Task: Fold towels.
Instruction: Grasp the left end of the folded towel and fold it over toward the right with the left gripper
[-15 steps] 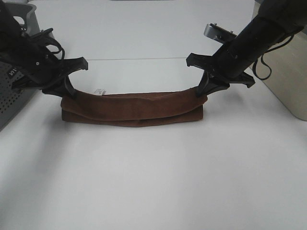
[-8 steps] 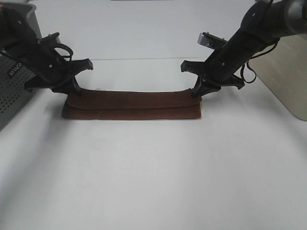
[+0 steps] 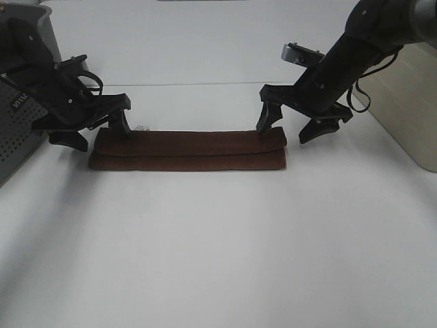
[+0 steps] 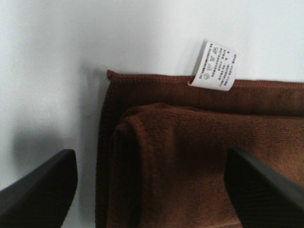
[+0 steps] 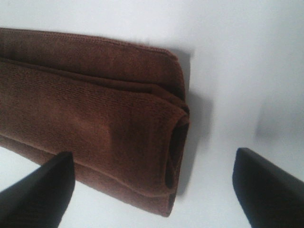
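Note:
The dark reddish-brown towel [image 3: 188,150] lies on the white table, folded into a long narrow strip with its upper layer set a little back from the lower one. Its small white tag [image 3: 141,128] sticks out at the back edge, near the left end, and shows clearly in the left wrist view [image 4: 213,65]. My left gripper [image 3: 95,132] is open and empty, straddling the towel's left end [image 4: 190,161]. My right gripper [image 3: 290,126] is open and empty just above the towel's right end [image 5: 95,128], where the folded layers show.
A grey perforated panel [image 3: 13,137] stands at the left edge of the table. A beige box [image 3: 410,109] stands at the right edge. The white table [image 3: 218,253] extends in front of the towel.
Both grippers lowered the lifted upper layer onto the towel and opened, letting it go. The towel now lies flat and straight.

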Controlling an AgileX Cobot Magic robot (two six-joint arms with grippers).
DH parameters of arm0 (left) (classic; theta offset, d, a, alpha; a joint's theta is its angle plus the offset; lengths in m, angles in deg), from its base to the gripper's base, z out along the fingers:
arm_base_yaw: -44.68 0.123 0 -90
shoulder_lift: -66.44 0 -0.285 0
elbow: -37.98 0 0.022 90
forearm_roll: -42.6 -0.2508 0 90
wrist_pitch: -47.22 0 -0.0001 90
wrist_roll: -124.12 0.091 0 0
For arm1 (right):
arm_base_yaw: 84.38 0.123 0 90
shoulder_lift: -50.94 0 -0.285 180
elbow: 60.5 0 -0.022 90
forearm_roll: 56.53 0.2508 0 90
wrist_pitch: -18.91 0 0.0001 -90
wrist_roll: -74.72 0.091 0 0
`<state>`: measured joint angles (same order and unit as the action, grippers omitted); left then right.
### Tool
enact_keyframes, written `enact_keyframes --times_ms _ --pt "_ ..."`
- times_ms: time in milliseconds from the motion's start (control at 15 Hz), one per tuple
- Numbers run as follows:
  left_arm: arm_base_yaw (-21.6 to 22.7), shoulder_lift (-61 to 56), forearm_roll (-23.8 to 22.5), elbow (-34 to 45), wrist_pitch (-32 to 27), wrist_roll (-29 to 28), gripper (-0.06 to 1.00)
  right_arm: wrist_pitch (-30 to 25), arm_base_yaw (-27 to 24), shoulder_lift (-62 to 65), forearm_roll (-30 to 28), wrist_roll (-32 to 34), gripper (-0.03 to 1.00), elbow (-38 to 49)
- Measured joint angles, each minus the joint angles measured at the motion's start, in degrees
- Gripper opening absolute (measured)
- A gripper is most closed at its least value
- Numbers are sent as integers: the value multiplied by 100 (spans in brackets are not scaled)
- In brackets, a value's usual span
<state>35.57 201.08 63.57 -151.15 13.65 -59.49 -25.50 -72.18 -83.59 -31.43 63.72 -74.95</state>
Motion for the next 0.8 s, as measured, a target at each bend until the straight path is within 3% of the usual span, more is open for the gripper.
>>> enact_keyframes --times_ms 133,333,467,667,733,800 --pt "0 74 -29 0 0 17 79 -17 0 69 -11 0 85 -23" --pt "0 178 -34 0 46 63 66 -17 0 74 -40 0 85 -23" --pt "0 178 -29 0 178 63 48 -17 0 74 -40 0 85 -23" --pt "0 178 -40 0 206 63 12 -17 0 86 -46 0 85 -23" --pt "0 178 -92 0 206 63 5 -17 0 115 -52 0 85 -23" --pt "0 178 -183 0 206 63 5 -23 0 172 -52 0 85 -23"
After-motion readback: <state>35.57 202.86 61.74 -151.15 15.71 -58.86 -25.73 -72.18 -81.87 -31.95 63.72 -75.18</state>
